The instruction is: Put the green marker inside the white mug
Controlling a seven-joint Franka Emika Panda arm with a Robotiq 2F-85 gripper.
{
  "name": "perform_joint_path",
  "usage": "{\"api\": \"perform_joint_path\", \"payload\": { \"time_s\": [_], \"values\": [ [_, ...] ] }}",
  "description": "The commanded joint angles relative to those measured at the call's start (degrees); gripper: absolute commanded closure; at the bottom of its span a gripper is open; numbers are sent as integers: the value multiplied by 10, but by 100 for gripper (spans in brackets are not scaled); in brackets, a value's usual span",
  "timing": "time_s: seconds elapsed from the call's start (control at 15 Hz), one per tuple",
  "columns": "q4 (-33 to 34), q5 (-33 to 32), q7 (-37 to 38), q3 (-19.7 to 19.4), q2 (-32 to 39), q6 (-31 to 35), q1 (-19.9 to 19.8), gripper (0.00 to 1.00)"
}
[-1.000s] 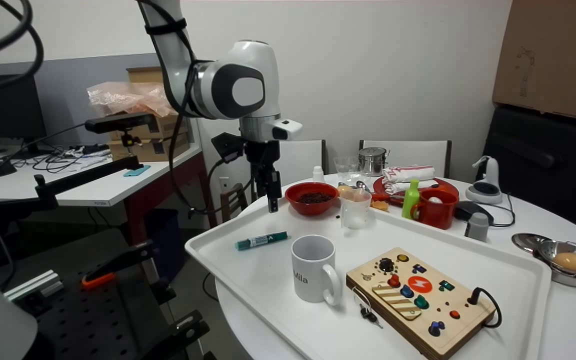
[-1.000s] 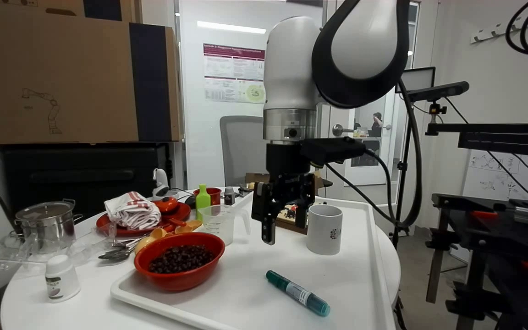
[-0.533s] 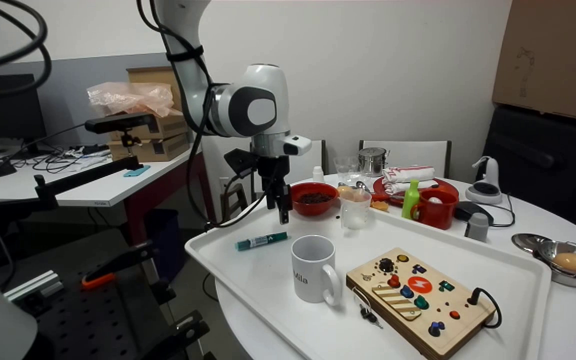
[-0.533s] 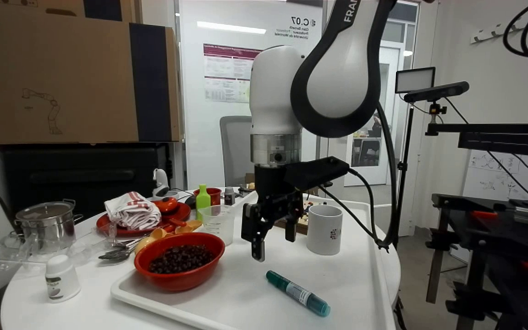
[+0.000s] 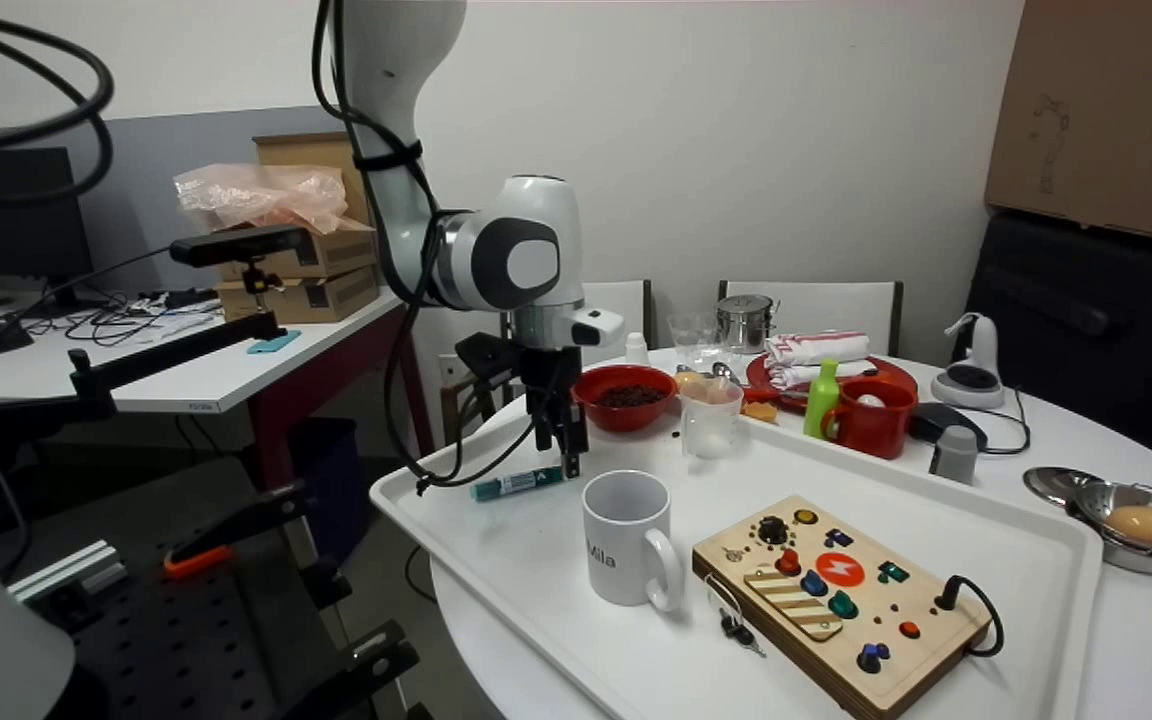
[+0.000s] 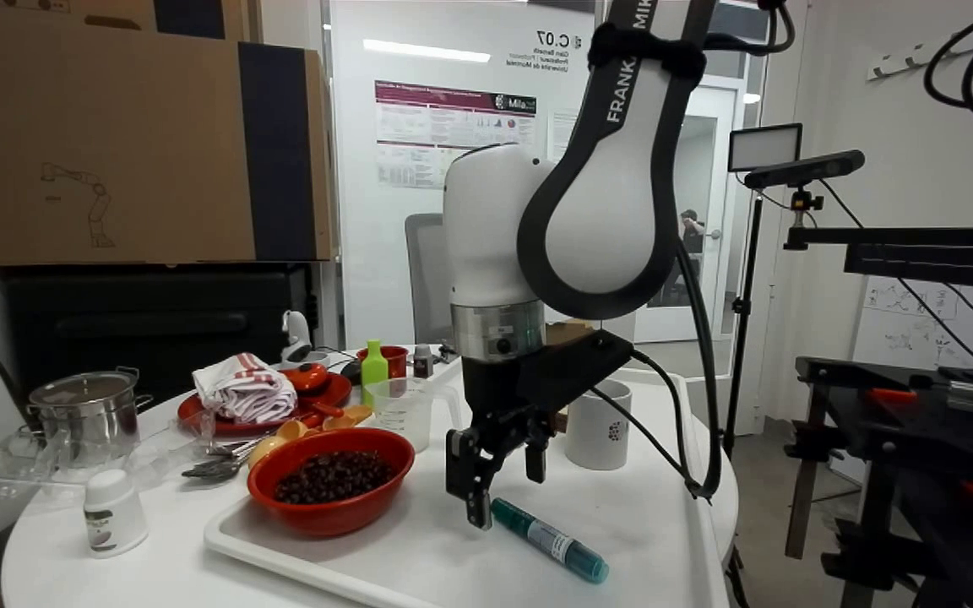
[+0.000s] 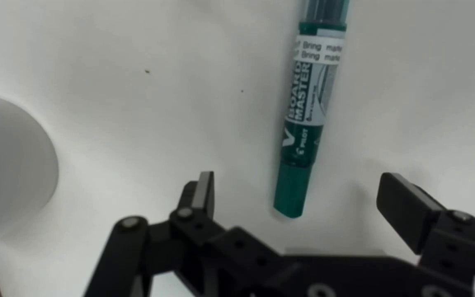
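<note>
- Your gripper (image 7: 297,181) is spread wide, gripping nothing.
- The green marker (image 7: 307,99) lies on the white tray (image 5: 526,560), its dark end showing between the fingers in the wrist view.
- Whether a fingertip touches the tray is hard to tell.
- The white mug (image 5: 626,540) stands upright, apart from the marker.

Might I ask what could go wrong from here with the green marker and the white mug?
The claw straddles one end of the green marker rather than its middle, so it may tilt when lifted.
The marker lies flat; carried level, it might lodge across the top of the white mug.
In an exterior view, a drooping cable overlaps the mug, so it may snag there.
</note>
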Motion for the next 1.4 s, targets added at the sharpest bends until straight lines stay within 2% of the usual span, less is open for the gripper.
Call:
{"api": "perform_joint_path", "payload": {
  "time_s": [0.0, 0.07, 0.13, 0.2, 0.53, 0.8, 0.87, 1.0, 1.33],
  "values": [
    [32, 44, -42, 33, 23, -18, -39, 0],
    [35, 56, -52, 45, 25, -20, -52, 0],
    [37, 70, -63, 57, 27, -20, -67, 11],
    [39, 80, -70, 65, 28, -21, -77, 26],
    [44, 102, -97, 79, 30, -24, -106, 63],
    [41, 100, -95, 71, 26, -23, -102, 94],
    [39, 100, -94, 69, 25, -23, -100, 99],
    [36, 98, -88, 63, 20, -22, -91, 95],
    [-7, 108, -70, 59, -47, 9, -76, 95]
  ]
}}
